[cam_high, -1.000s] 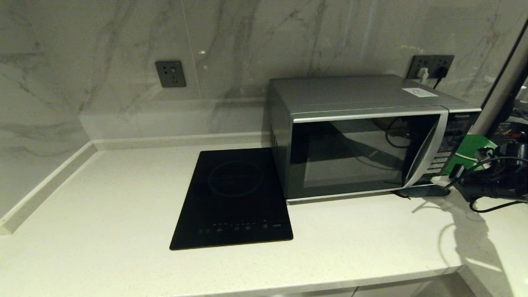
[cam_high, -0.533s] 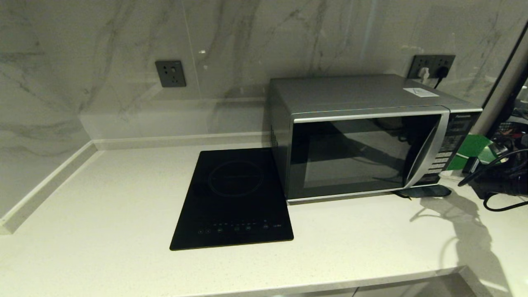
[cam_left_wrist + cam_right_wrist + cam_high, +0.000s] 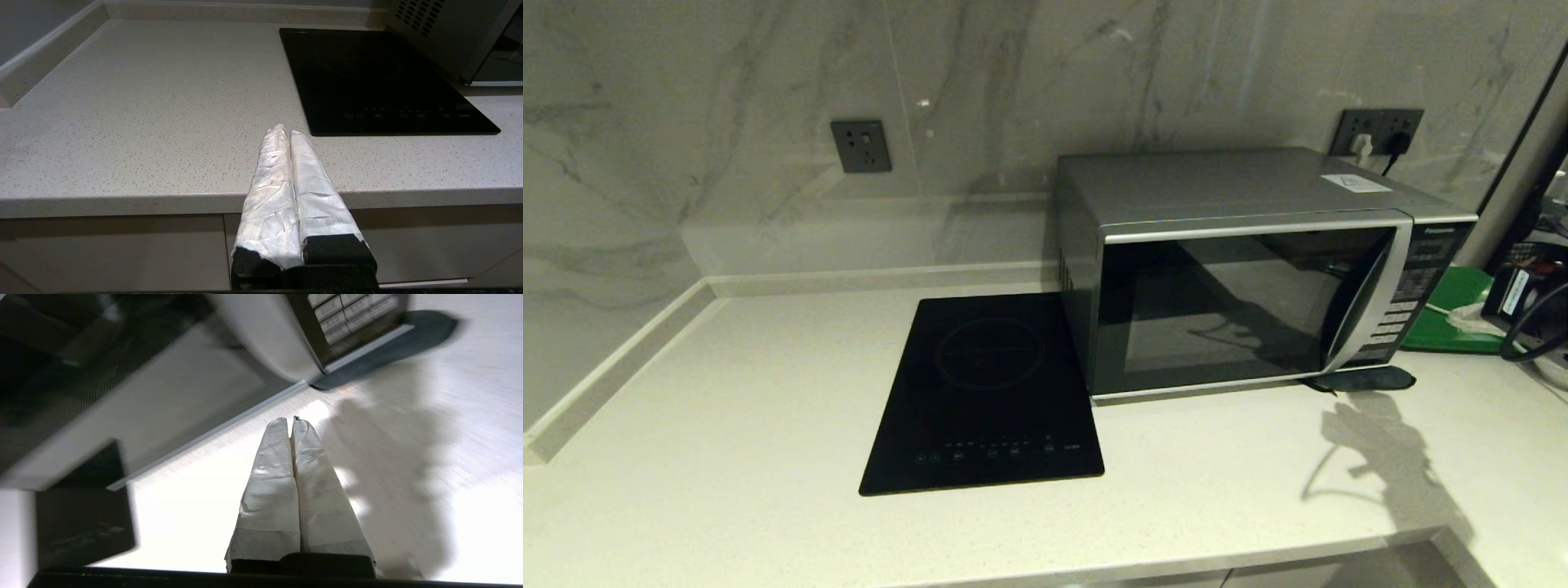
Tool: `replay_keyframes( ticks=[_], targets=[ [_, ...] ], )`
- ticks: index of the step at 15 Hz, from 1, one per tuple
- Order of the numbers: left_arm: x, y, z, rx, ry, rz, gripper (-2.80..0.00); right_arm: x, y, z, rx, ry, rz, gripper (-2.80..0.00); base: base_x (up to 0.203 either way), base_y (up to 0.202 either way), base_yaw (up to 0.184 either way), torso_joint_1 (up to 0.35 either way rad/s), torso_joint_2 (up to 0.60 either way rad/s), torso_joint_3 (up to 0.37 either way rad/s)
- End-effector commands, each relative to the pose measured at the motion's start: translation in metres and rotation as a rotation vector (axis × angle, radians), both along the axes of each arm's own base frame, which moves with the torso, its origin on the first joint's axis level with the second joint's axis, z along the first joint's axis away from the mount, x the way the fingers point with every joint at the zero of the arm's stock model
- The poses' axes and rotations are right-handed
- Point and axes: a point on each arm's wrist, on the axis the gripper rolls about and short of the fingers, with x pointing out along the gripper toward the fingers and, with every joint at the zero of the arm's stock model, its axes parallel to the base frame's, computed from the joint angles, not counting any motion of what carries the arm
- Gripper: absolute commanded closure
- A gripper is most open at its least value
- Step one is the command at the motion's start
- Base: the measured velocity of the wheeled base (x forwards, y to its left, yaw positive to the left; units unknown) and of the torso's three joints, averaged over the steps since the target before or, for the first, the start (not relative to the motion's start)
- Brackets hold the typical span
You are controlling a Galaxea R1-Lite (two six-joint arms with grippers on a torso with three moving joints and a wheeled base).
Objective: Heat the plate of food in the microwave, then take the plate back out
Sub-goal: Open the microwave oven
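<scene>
Dim head view — right wrist view motion-blurred, countertop [image 3: 470, 522] glaring.

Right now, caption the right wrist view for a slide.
Shut right tool hovers above the countertop before the closed Panasonic microwave.

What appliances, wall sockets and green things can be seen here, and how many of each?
Boxy silver microwave with dark glass door: 1
Flat black glass induction hob: 1
Dark grey wall socket plates: 2
Flat green tray beside the microwave: 1
Total: 5
</scene>
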Motion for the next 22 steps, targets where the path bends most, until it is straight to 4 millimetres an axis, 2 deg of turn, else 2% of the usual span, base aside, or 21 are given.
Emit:
replay_keyframes(
  ticks=[1, 3, 6, 8, 11, 15, 19, 22],
  targets=[
    [0.000, 0.000, 0.000, -0.001, 0.000, 0.001, 0.00, -0.074, 0.039, 0.047, -0.164, -0.157, -0.087, 0.00, 0.000, 0.000, 0.000, 0.000, 0.00, 0.000],
    [0.000, 0.000, 0.000, -0.001, 0.000, 0.001, 0.00, -0.129, 0.051, 0.053, -0.246, -0.237, -0.092, 0.00, 0.000, 0.000, 0.000, 0.000, 0.00, 0.000],
    [0.000, 0.000, 0.000, -0.001, 0.000, 0.001, 0.00, -0.206, 0.056, 0.032, -0.307, -0.339, -0.104, 0.00, 0.000, 0.000, 0.000, 0.000, 0.00, 0.000],
    [0.000, 0.000, 0.000, -0.001, 0.000, 0.001, 0.00, -0.246, 0.057, 0.011, -0.318, -0.404, -0.098, 0.00, 0.000, 0.000, 0.000, 0.000, 0.00, 0.000],
    [0.000, 0.000, 0.000, -0.001, 0.000, 0.001, 0.00, -0.289, 0.055, -0.020, -0.312, -0.443, -0.089, 0.00, 0.000, 0.000, 0.000, 0.000, 0.00, 0.000],
    [0.000, 0.000, 0.000, -0.001, 0.000, 0.001, 0.00, -0.320, 0.056, -0.052, -0.307, -0.526, -0.087, 0.00, 0.000, 0.000, 0.000, 0.000, 0.00, 0.000],
    [0.000, 0.000, 0.000, -0.001, 0.000, 0.001, 0.00, -0.322, 0.058, -0.092, -0.356, -0.510, -0.041, 0.00, 0.000, 0.000, 0.000, 0.000, 0.00, 0.000],
    [0.000, 0.000, 0.000, -0.001, 0.000, 0.001, 0.00, -0.322, 0.059, -0.105, -0.355, -0.513, 0.004, 0.00, 0.000, 0.000, 0.000, 0.000, 0.00, 0.000]
  ],
)
